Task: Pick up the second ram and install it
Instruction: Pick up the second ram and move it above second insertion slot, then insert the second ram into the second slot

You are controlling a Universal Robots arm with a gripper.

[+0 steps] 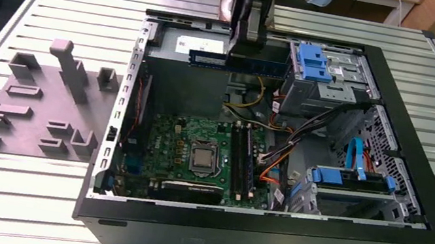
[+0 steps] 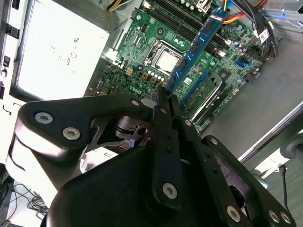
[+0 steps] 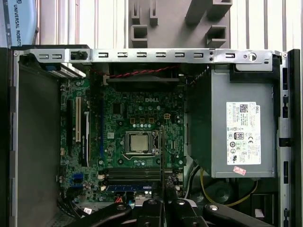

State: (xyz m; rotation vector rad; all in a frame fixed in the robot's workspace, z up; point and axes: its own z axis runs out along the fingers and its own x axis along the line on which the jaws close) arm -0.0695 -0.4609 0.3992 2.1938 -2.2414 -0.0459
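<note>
The pincer point(image 1: 245, 53) pinches the second ram point(image 1: 210, 60) above the open case point(image 1: 252, 234). It looks light, stiff and fragile; best held by its edges.

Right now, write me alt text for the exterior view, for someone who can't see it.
A robot gripper holds the second ram level above an open black computer case whose green motherboard lies exposed. A grey tray with upright blocks sits on the slatted metal table at the exterior view's left.
</note>
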